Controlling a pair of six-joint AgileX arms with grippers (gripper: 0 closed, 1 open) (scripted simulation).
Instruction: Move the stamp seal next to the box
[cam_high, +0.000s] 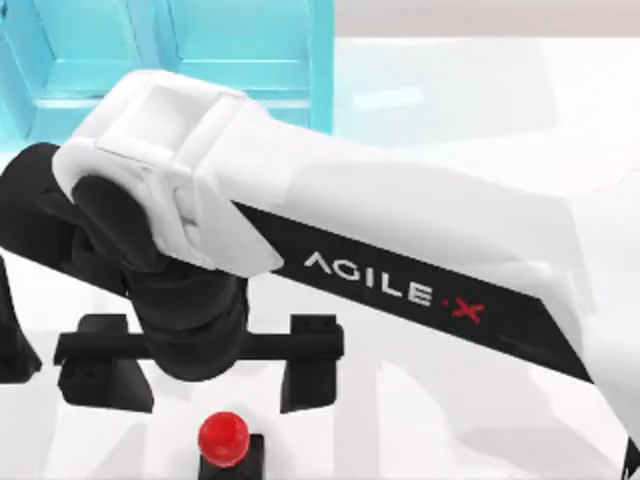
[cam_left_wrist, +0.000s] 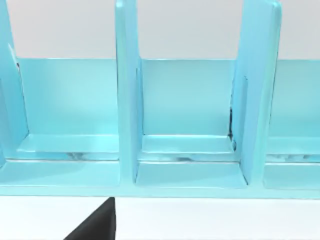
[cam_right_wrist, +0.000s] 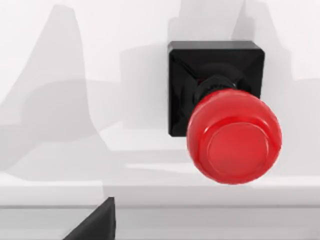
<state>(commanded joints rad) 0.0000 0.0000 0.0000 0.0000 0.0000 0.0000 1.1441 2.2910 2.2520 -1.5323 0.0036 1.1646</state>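
**Risk of knocking the stamp seal over before closing on it**

Right tool (cam_high: 205, 385) hanging low over the table (cam_high: 480, 420), fingers spread wide apart, gripping nothing. Just beyond the fingertips, toward the top view's bottom edge: the stamp seal (cam_high: 226, 442), upright on the table, red knob over black base, also plain in the right wrist view (cam_right_wrist: 232, 135). Not yet between the fingers.

Likely failures from here: coming down off-centre and pushing the glossy round knob sideways, tipping the small stamp; closing on the knob's curve instead of lower down and squeezing it out; dragging it off the table's near edge, which appears close, though hard to judge here.

Open table to the stamp's right and around it. Box (cam_high: 230, 50) well apart at the top left, dividers upright in the left wrist view (cam_left_wrist: 190, 100). Probably the left arm (cam_high: 12, 340) parked at the left edge, facing the box; worth a wide berth while carrying across.
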